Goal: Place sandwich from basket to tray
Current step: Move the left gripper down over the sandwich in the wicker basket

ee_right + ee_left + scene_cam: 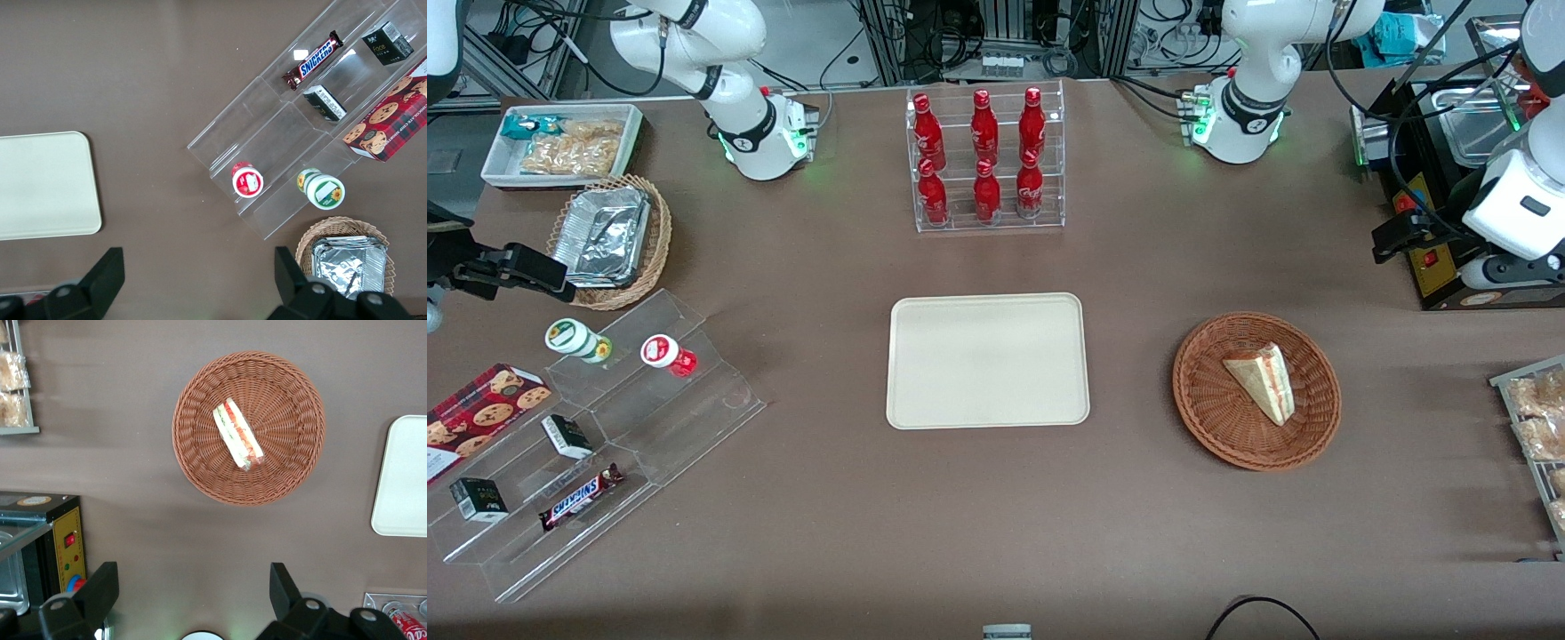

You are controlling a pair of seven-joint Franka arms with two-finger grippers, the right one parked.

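The sandwich (1263,380) (237,435), a pale wedge with red and green filling along its edge, lies in the round reddish-brown wicker basket (1202,411) (200,400). Beside the basket, toward the parked arm's end, sits the cream tray (987,360) (403,480) with nothing on it. My gripper (1394,238) (193,587) hangs high over the table at the working arm's end, farther from the front camera than the basket and next to a black appliance. It is open, and only bare table shows between its fingers.
The black appliance (1432,262) (40,547) stands close by my gripper. A rack of snack packets (1538,427) (13,380) lies at the table edge near the basket. A clear rack of red bottles (987,160) stands farther back than the tray.
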